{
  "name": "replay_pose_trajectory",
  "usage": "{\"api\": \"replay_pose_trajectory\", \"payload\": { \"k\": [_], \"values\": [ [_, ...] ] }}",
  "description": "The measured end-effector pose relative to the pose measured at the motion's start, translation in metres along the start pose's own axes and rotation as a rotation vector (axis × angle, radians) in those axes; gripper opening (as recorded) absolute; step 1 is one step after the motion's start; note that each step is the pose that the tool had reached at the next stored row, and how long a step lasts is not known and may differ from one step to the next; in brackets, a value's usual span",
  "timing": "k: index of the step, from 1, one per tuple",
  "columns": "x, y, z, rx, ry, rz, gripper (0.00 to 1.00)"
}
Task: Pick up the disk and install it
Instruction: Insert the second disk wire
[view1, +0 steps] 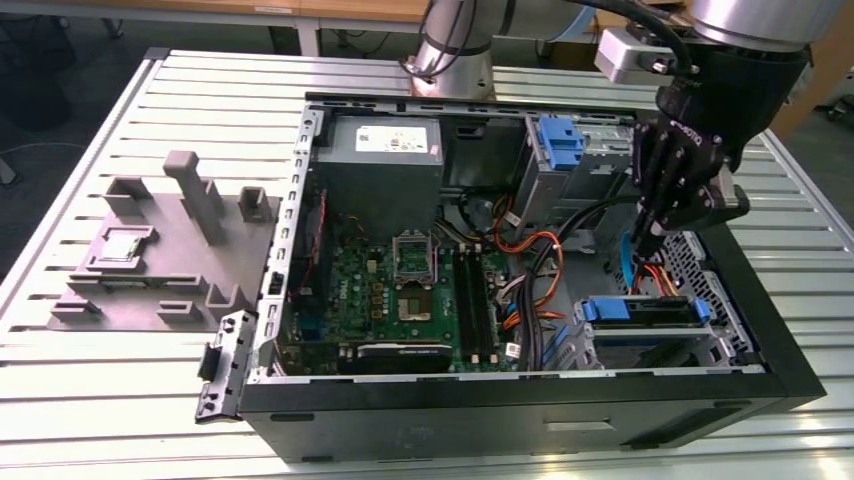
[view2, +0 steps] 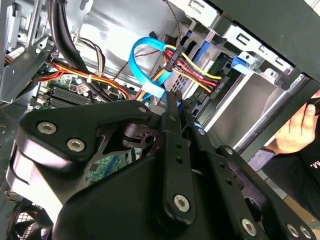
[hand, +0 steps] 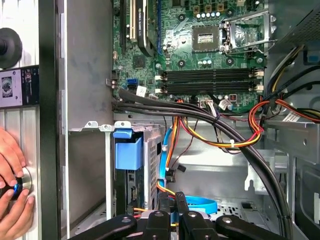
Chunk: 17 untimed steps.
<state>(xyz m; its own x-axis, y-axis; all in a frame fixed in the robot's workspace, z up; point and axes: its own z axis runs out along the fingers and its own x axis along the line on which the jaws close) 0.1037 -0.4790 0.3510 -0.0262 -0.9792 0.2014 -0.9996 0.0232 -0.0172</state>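
Observation:
The disk (view1: 607, 310) sits slotted in the metal drive cage at the front corner of the open computer case, on the exterior view's right, with its blue frame showing. In the second wrist view the disk's (view2: 220, 70) green board end shows between blue rails, and red, yellow and black wires run to it. My gripper (view1: 641, 250) hangs just above the cage, pointing down into the case. Its fingers are nearly shut with a blue flat cable pinched between them (view2: 176, 97) (hand: 173, 197). The blue flat cable (hand: 200, 205) loops close by the fingertips.
The motherboard (view1: 400, 280), grey power-supply box (view1: 380, 145) and loose orange and black cables (view1: 534, 270) fill the case. A blue bracket (view1: 561, 140) tops the rear cage. A grey fixture (view1: 160, 260) stands on the slatted table. A person's hand (hand: 12, 190) rests outside the case wall.

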Motion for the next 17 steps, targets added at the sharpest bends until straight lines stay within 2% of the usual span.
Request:
{"api": "replay_pose_trajectory", "payload": {
  "k": [2, 14, 17],
  "values": [
    [0.0007, 0.0004, 0.0003, 0.0031, -0.0033, -0.001, 0.16],
    [0.0146, 0.0003, 0.0073, 0.0181, -0.0379, 0.0, 0.16],
    [0.0178, 0.0014, 0.0082, 0.0246, -0.0399, 0.001, 0.16]
  ]
}}
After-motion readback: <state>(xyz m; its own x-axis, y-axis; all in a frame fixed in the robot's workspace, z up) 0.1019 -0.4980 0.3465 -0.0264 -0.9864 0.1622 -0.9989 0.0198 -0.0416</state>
